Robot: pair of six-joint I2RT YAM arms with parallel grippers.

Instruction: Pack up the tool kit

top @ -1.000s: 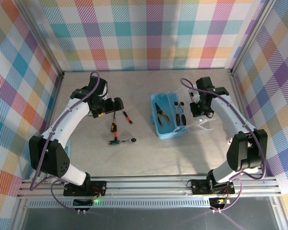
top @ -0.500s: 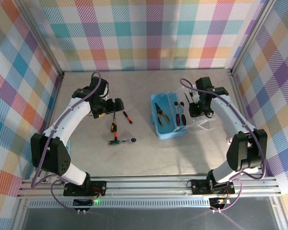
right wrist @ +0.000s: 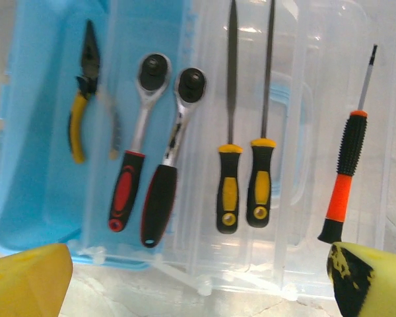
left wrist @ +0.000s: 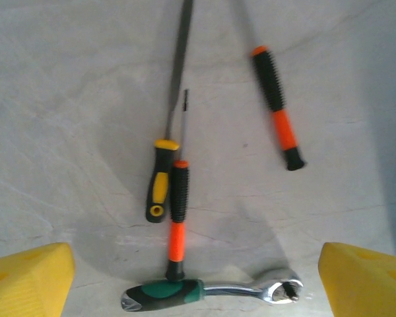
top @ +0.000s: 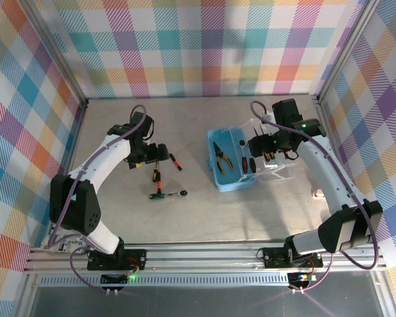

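Note:
The tool kit's light-blue box (top: 216, 177) stands open mid-table, its clear lid (top: 278, 174) folded out to the right. Pliers (right wrist: 81, 99) and two ratchet wrenches (right wrist: 133, 152) lie in the box. Two yellow-handled tools (right wrist: 228, 188) and an orange-black screwdriver (right wrist: 342, 181) rest on the lid (right wrist: 297, 264). My right gripper (right wrist: 198, 281) hovers open above them, at the box's right side (top: 264, 146). My left gripper (left wrist: 197, 281) is open over loose tools: a green-handled ratchet (left wrist: 185, 294), an orange screwdriver (left wrist: 177, 221), a yellow-handled tool (left wrist: 160, 188) and a second orange screwdriver (left wrist: 277, 112).
The loose tools lie left of the box on the grey tabletop (top: 251, 211). Checkered walls (top: 204, 46) close in the back and both sides. A metal rail (top: 204, 254) runs along the near edge.
My right gripper has opened, letting go of a yellow-handled tool onto the lid, and has drawn back. My left gripper has shifted slightly toward the loose tools.

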